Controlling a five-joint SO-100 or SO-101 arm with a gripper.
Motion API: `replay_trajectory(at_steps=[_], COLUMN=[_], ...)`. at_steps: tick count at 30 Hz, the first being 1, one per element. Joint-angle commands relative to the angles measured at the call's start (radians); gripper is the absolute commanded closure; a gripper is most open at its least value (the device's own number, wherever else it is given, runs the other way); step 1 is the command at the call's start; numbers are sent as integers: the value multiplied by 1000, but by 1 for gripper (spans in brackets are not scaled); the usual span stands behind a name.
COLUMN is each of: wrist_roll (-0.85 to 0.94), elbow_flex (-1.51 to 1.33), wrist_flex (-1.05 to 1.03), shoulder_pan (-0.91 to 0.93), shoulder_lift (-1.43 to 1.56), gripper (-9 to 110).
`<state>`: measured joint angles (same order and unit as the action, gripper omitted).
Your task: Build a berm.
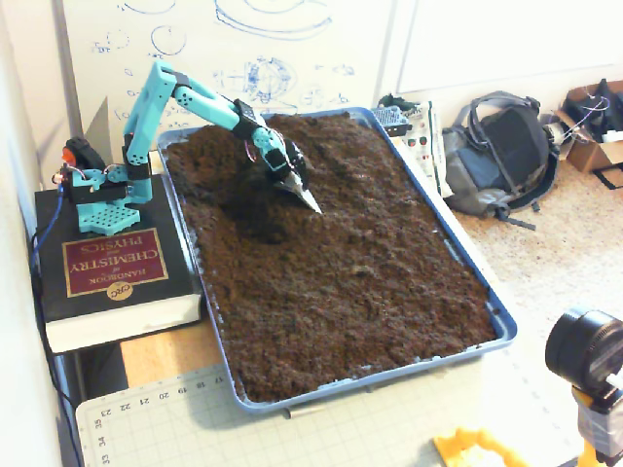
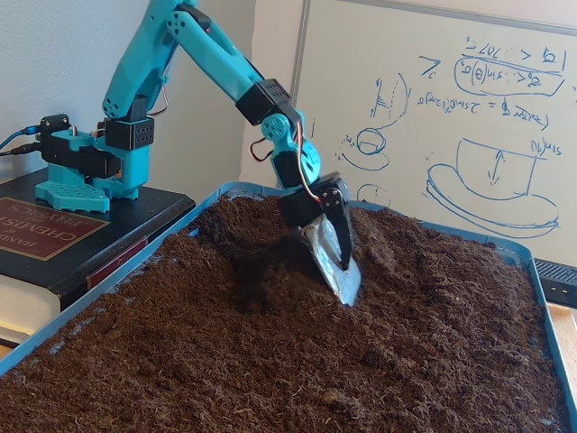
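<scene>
My teal arm reaches over a blue tray (image 1: 470, 265) filled with dark-brown crumbly soil. The gripper (image 1: 308, 199) (image 2: 347, 281) carries a silver blade with a black finger lying flat against it, so it looks shut. The blade tip digs into the soil near the tray's far left part in both fixed views. Soil is heaped higher along the far end, forming a low rough berm (image 1: 331, 136) (image 2: 415, 248) behind and beside the blade. A dark hollow (image 1: 253, 209) (image 2: 257, 284) lies just on the arm's side of the blade.
The arm's base stands on a thick black book (image 1: 112, 268) (image 2: 36, 225) left of the tray. A whiteboard (image 2: 451, 108) rises behind. A backpack (image 1: 501, 151) and boxes lie to the right. A cutting mat (image 1: 175, 418) and a camera (image 1: 584, 350) sit in front.
</scene>
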<state>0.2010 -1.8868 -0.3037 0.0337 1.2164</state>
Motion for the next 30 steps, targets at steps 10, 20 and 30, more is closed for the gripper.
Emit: replay_trajectory(at_steps=[10, 20, 30], wrist_roll=[-146, -78, -26], elbow_flex=[26, -207, -342], wrist_flex=[-51, -543, -904], shoulder_pan=[-38, -26, 98], shoulder_lift=[594, 813, 868], gripper=[101, 101, 101])
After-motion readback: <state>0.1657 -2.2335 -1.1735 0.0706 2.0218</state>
